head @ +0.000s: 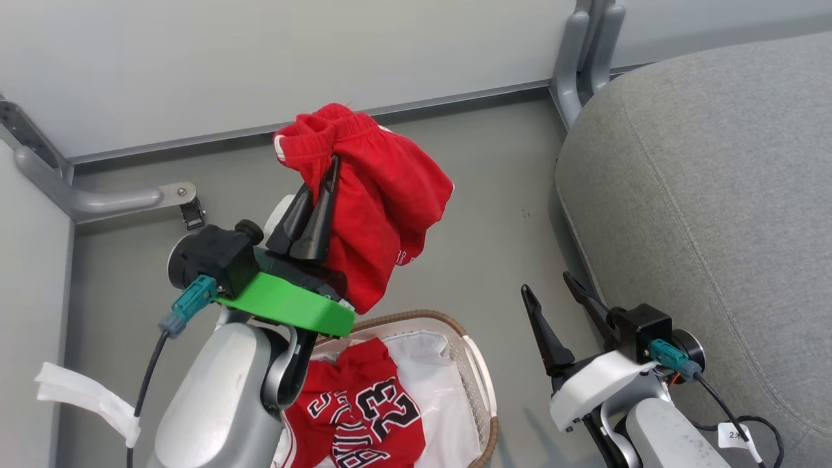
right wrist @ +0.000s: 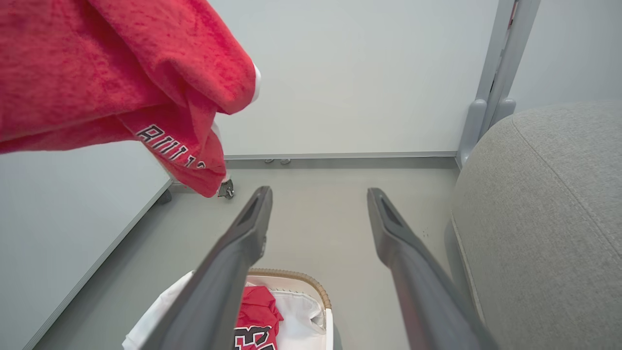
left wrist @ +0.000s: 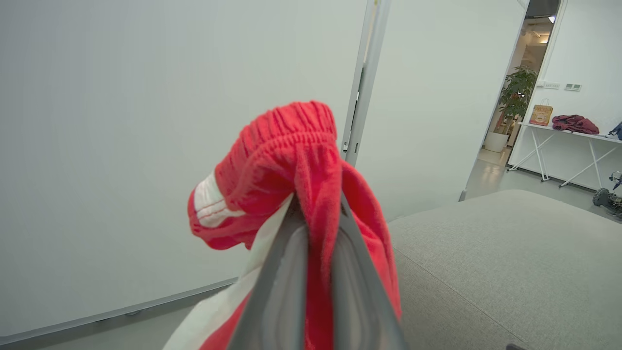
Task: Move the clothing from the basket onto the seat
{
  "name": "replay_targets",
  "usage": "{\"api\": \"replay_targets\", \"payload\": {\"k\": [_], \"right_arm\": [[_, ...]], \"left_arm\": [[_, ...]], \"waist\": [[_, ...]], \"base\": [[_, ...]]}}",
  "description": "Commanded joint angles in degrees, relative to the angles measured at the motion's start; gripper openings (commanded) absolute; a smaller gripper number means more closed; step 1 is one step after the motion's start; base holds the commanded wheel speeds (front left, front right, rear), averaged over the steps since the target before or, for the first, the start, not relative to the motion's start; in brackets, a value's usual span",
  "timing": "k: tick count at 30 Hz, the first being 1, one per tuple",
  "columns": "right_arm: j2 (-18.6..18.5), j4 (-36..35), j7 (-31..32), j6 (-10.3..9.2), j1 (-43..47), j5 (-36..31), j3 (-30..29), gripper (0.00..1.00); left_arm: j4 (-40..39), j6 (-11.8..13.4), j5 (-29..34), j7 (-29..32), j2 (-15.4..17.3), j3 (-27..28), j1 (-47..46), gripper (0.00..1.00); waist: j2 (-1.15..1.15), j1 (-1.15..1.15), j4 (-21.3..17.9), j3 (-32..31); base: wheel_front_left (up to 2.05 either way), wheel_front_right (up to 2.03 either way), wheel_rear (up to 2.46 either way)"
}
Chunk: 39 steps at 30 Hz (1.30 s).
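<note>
Pale partition walls point(head: 260, 58) on metal feet point(head: 110, 200) edge a grey floor point(head: 494, 214); a potted plant point(left wrist: 517, 92) stands beside a white table point(left wrist: 544, 128)

I have the left arm point(head: 214, 403) held high, its silver forearm coming up from the lower left of the head view. The green wrist mount point(head: 286, 302) is tilted, and the left gripper point(head: 322, 179) points up and a little right. Its dark fingers are pressed together on a fold of the red shorts point(head: 383, 195). In the left wrist view the tips are buried in cloth, so I can't judge how deep the pinch goes. The right gripper point(head: 546, 284) sits low at the lower right above its white wrist housing point(head: 595, 383), fingers spread wide with nothing between them.
</note>
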Motion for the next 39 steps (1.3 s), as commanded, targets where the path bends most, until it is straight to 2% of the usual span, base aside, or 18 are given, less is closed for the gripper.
{"api": "replay_targets", "payload": {"k": [1,9,15,26,30,34,39], "right_arm": [[-0.2,0.2,-0.1,-0.04,0.9,-0.3,0.0,1.0],[-0.2,0.4,-0.1,-0.04,1.5,0.0,0.3,1.0],[-0.2,-3.0,-0.1,-0.04,-0.6,1.3,3.4,1.0],[-0.3,-10.2,-0.1,-0.04,-9.0,5.6,20.2,1.0],[-0.3,-10.6,-0.1,-0.05,-11.7,5.7,23.7,1.0],[-0.3,-9.3,-0.1,-0.04,-13.5,3.8,23.8,1.0],[-0.2,-7.2,-0.1,-0.04,-14.5,0.4,21.0,1.0]], "left_arm": [[-1.0,-0.1,0.2,-0.1,-0.3,0.5,-0.4,0.0],[-3.8,-0.1,0.3,-0.1,-0.6,1.1,-1.4,0.0],[-4.1,-0.1,0.3,-0.1,-1.0,0.7,-1.1,0.0],[-3.3,-0.1,0.1,-0.1,-2.0,-1.0,-0.8,0.0],[-3.0,-0.1,-0.1,-0.1,-2.3,-1.6,-0.8,0.0],[-2.8,-0.1,-0.4,-0.1,-2.5,-2.4,-0.7,0.0],[-2.7,-0.1,-1.0,-0.1,-2.7,-3.6,-0.7,0.0]], "waist": [[0.0,0.01,0.1,-0.5],[0.0,0.01,0.0,-1.4],[0.0,0.01,-0.1,-1.0],[0.0,0.01,0.6,-0.5],[0.0,0.01,1.0,-0.4],[0.0,0.01,1.5,-0.2],[0.0,0.01,2.2,0.0]], "base": [[0.0,0.0,0.0],[0.0,0.0,0.0],[0.0,0.0,0.0],[0.0,0.0,0.0],[0.0,0.0,0.0],[0.0,0.0,0.0],[0.0,0.0,0.0]]}}
